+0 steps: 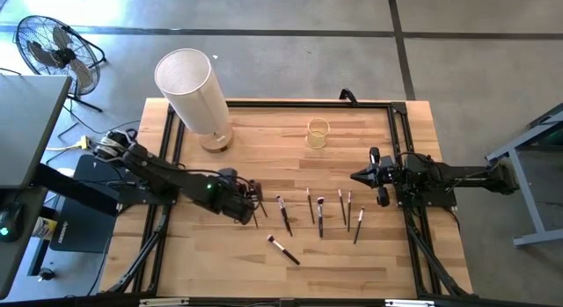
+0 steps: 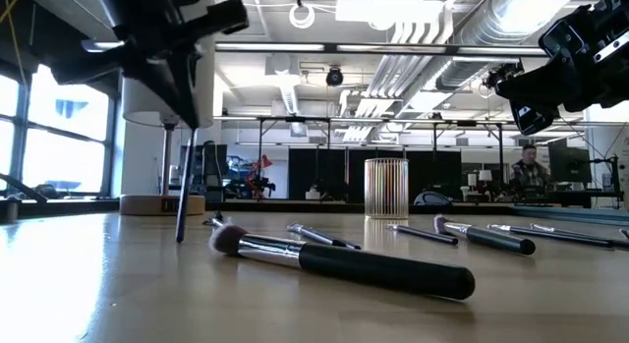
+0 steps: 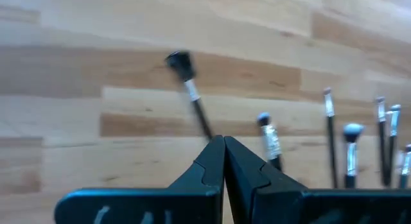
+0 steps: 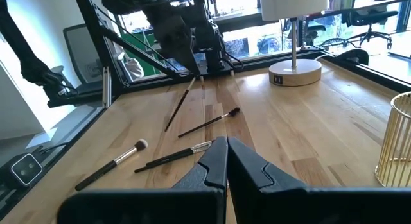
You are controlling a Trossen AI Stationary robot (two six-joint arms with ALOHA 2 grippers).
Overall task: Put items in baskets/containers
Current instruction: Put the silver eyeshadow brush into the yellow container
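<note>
Makeup brushes are lying scattered across the front half of the wooden table point(image 1: 264, 131), most of them in a loose row of near-parallel handles between the two arms, with one thick-handled brush point(image 1: 283, 250) lying apart nearer the front edge. I am holding one slim brush point(image 2: 183, 191) in the left gripper point(image 1: 250, 201), whose fingers are pinched together on the bristle end. In the low view it is hanging nearly upright under the gripper with its lower tip at or just above the wood (I cannot tell whether it is touching). In the left wrist view the dark-headed brush is another one, lying on the table beyond the closed fingers; the hold on mine is near the bristle end, which is probably why the brush is swinging down rather than staying level.

The gold wire cup point(image 1: 318, 134) is standing upright toward the back of the table, well apart from my held brush and nothing is showing inside it. The tall white cylinder point(image 1: 193, 91) on its wooden base is standing to the back left.

The right gripper point(image 1: 356, 177) is waiting with its fingers shut on nothing, hovering above the right end of the brush row, pointed toward the centre.
</note>
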